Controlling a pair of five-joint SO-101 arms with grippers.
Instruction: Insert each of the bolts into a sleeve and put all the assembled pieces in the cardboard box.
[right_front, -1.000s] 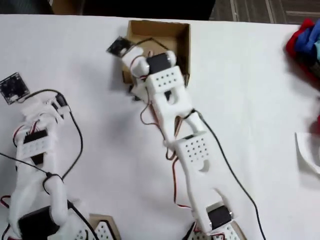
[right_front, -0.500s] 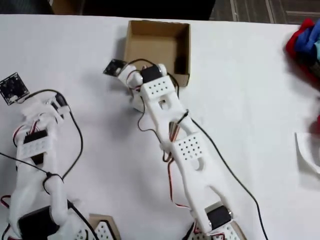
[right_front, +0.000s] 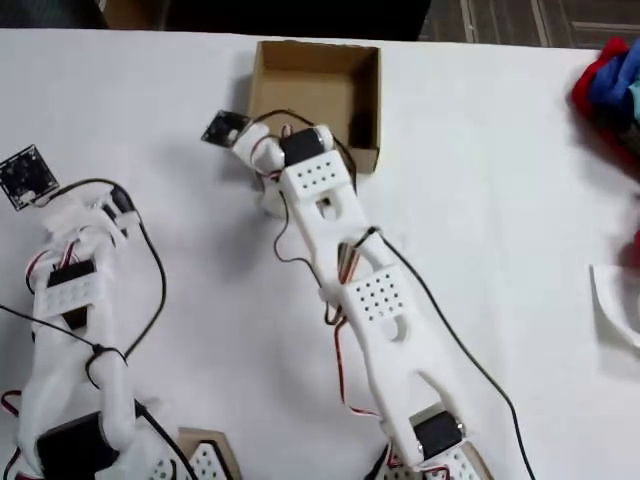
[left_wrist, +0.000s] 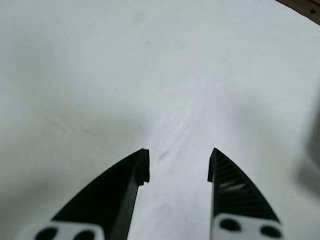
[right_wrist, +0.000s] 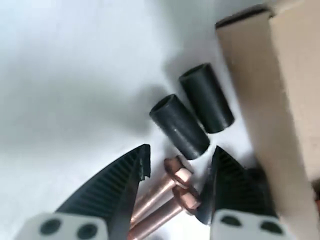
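Two black sleeves (right_wrist: 179, 126) (right_wrist: 206, 104) lie side by side on the white table in the right wrist view, close to the cardboard box's (right_wrist: 280, 95) outer wall. Two copper bolts (right_wrist: 162, 189) (right_wrist: 167, 212) lie between the open fingers of my right gripper (right_wrist: 179, 165), heads toward the sleeves. In the high view the right arm (right_front: 315, 185) reaches to the box's (right_front: 318, 90) near left corner and covers these parts. My left gripper (left_wrist: 178, 165) stands open over bare table, with its arm (right_front: 70, 280) at the left.
A wrist camera board (right_front: 24, 176) sticks out at the far left. Red and blue cloth (right_front: 608, 85) and a white curved object (right_front: 615, 305) lie at the right edge. Black cables (right_front: 150, 270) trail from both arms.
My right gripper has pulled back from over the box's left wall toward the near side and now sits on the table beside the box. The left arm has not moved.
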